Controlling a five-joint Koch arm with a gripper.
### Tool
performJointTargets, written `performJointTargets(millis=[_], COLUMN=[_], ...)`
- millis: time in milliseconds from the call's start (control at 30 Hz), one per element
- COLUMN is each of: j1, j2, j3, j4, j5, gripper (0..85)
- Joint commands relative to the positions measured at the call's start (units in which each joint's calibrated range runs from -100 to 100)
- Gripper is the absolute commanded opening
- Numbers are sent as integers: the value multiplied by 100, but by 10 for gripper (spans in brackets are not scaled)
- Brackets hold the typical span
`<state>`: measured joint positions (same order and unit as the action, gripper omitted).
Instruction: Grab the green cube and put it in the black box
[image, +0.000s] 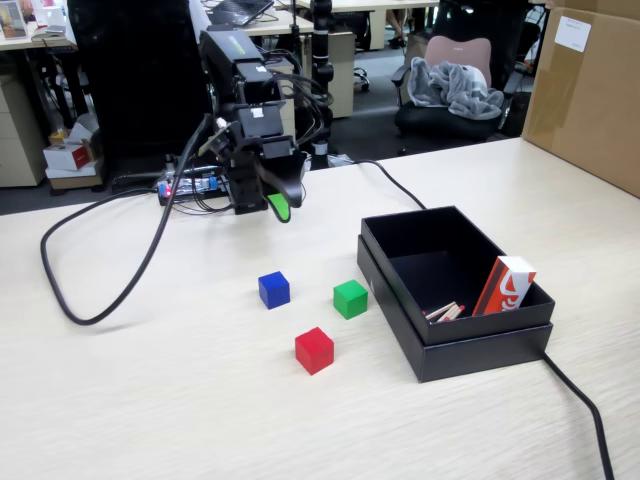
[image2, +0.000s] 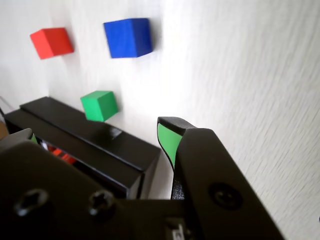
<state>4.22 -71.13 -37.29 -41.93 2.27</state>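
The green cube (image: 350, 298) rests on the pale wood table just left of the black box (image: 470, 335), a small gap between them. In the wrist view the green cube (image2: 99, 105) sits just beyond the black box's rim (image2: 107, 142). My gripper (image: 285, 205) hangs above the table at the back, well behind the cubes, its green-tipped finger pointing down. In the wrist view the gripper (image2: 97, 132) is open, its jaws wide apart with nothing held between them.
A blue cube (image: 273, 289) and a red cube (image: 314, 350) lie left of and in front of the green one. The black box holds a red-and-white carton (image: 505, 285) and small sticks (image: 443, 312). A tall cardboard box (image: 590, 90) stands back right. Black cables (image: 100, 300) trail across the table.
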Motion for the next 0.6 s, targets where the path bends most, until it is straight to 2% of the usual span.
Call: performJointTargets(millis=[0, 267, 567], j1=[103, 220, 264], j2=[1026, 4445, 6545], j3=[1254, 3829, 4835], j4=[-805, -1116, -1254], j5=[-117, -259, -239], gripper=[476, 476, 477])
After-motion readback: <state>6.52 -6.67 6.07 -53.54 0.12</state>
